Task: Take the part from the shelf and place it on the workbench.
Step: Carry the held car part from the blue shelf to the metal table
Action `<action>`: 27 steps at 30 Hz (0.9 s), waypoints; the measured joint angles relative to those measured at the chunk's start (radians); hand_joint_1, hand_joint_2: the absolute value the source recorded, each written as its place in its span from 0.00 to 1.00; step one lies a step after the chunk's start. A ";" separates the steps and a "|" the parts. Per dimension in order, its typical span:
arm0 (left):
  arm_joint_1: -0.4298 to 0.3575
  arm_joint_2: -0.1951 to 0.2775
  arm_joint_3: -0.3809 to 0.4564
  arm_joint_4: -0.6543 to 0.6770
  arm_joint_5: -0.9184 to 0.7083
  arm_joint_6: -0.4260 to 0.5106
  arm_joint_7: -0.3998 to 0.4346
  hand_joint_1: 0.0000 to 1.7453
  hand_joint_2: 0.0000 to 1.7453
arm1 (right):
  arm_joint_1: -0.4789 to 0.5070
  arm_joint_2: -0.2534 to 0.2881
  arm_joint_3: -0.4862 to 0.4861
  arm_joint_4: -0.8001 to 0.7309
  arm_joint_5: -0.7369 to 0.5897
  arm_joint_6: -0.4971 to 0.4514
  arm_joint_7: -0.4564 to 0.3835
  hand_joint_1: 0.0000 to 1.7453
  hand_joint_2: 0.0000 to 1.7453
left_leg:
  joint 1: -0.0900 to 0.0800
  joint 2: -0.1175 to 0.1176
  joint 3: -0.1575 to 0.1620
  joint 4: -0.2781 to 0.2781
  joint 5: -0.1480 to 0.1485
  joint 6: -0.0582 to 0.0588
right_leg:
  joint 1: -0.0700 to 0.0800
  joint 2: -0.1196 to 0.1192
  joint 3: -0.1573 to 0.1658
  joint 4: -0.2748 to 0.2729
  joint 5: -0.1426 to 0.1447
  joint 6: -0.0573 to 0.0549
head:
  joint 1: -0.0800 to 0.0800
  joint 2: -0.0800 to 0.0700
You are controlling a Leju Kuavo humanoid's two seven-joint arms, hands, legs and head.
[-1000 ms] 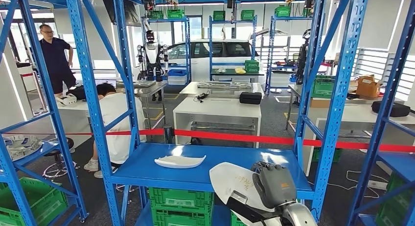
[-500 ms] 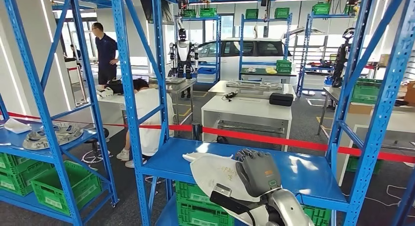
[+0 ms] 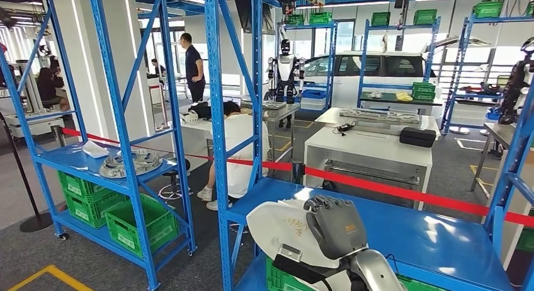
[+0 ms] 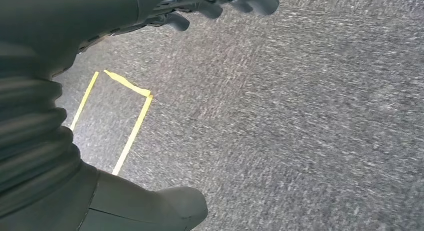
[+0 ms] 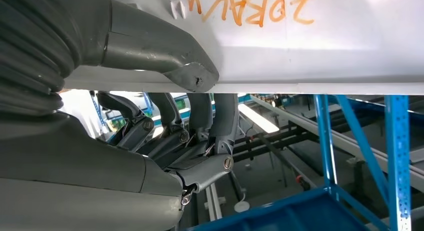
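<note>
Right robot hand (image 3: 335, 227) grips white panel part (image 3: 280, 231) above blue shelf (image 3: 428, 240); left robot hand (image 4: 150, 21) empty, fingers apart, over carpet floor (image 4: 300, 121).

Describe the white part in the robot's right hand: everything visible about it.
The white part is a broad, thin, smooth panel, plastic by its look, with a rounded outline and orange handwriting on its face. The right hand grips it along one edge, thumb on one face and fingers curled at the other. It is held in front of the blue shelf, tilted; whether it touches the shelf cannot be told.
</note>
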 joint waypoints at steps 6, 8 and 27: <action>-0.020 -0.011 -0.001 -0.004 -0.018 0.060 -0.028 0.00 1.00 | 0.045 -0.086 -0.003 -0.071 -0.036 0.006 -0.015 1.00 1.00 | -0.004 0.115 -0.115 0.241 -0.124 -0.023 | -0.004 -0.064 0.005 -0.016 0.011 -0.025 | -0.006 0.000; -0.022 -0.017 -0.002 -0.004 -0.020 0.084 -0.043 0.00 1.00 | 0.069 -0.117 -0.003 -0.092 -0.054 0.007 -0.019 1.00 1.00 | -0.002 0.120 -0.124 0.277 -0.125 -0.026 | -0.004 -0.087 0.005 -0.015 0.009 -0.024 | -0.007 0.000; -0.034 -0.042 -0.029 -0.011 -0.065 0.148 -0.041 0.00 1.00 | 0.160 -0.300 0.005 -0.215 -0.155 -0.017 0.024 1.00 1.00 | -0.010 0.024 0.021 0.007 -0.020 0.035 | -0.005 0.004 -0.026 0.047 -0.003 0.013 | 0.000 0.000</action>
